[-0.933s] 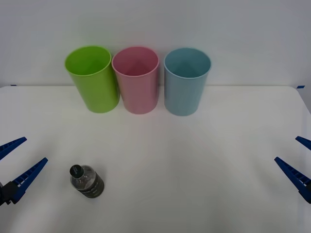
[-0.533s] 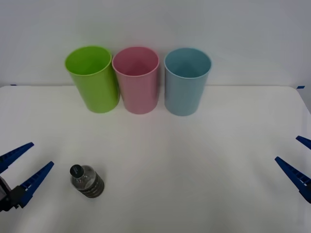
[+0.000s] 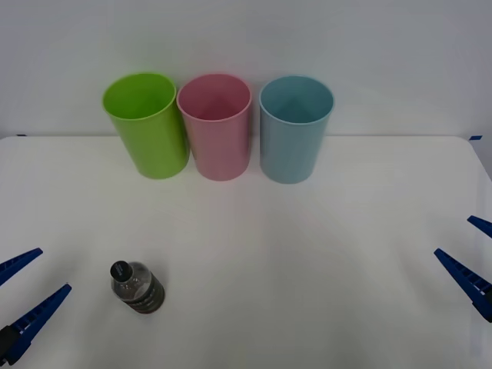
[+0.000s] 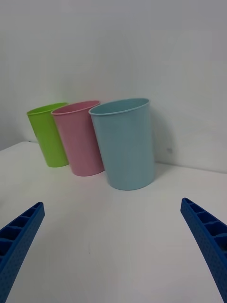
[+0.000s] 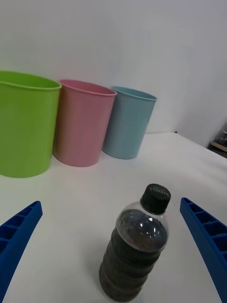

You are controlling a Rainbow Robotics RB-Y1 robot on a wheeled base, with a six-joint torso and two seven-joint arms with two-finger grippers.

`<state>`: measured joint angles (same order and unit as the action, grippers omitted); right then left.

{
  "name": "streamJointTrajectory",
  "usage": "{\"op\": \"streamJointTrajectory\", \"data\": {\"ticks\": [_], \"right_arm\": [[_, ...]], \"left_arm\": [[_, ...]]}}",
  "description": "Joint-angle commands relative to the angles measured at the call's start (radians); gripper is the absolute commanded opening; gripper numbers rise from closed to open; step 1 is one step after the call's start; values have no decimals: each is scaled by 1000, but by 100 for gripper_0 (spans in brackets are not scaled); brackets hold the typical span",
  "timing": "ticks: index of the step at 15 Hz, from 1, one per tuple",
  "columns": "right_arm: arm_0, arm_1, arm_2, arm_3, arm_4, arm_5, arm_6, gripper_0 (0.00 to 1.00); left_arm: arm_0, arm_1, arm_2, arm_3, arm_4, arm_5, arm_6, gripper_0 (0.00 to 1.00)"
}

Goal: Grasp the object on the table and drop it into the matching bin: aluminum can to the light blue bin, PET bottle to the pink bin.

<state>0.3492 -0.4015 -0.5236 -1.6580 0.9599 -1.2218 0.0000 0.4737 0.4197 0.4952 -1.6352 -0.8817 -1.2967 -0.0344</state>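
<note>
Three bins line the back of the table, and we want the pink bin in the middle, not the light blue bin beside it. Our bottle stands upright near the left front corner. The left gripper sits just beside it, jaws wide apart, holding nothing. We should centre the body between both fingers before closing; the exact gap is hard to judge. The right gripper waits at the right edge, jaws apart, empty.
</note>
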Motion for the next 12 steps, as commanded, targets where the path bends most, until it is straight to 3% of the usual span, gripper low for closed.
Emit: {"op": "streamJointTrajectory", "data": {"ticks": [1, 8, 12], "right_arm": [[0, 0, 0, 0, 0, 0, 0, 100], [0, 0, 0, 0, 0, 0, 0, 100], [0, 0, 0, 0, 0, 0, 0, 100]], "left_arm": [[43, 16, 0, 0, 0, -19, -47, 100], [134, 28, -30, 2, -36, -19, -263, 100], [143, 27, -41, 32, -72, -19, -302, 100]]}}
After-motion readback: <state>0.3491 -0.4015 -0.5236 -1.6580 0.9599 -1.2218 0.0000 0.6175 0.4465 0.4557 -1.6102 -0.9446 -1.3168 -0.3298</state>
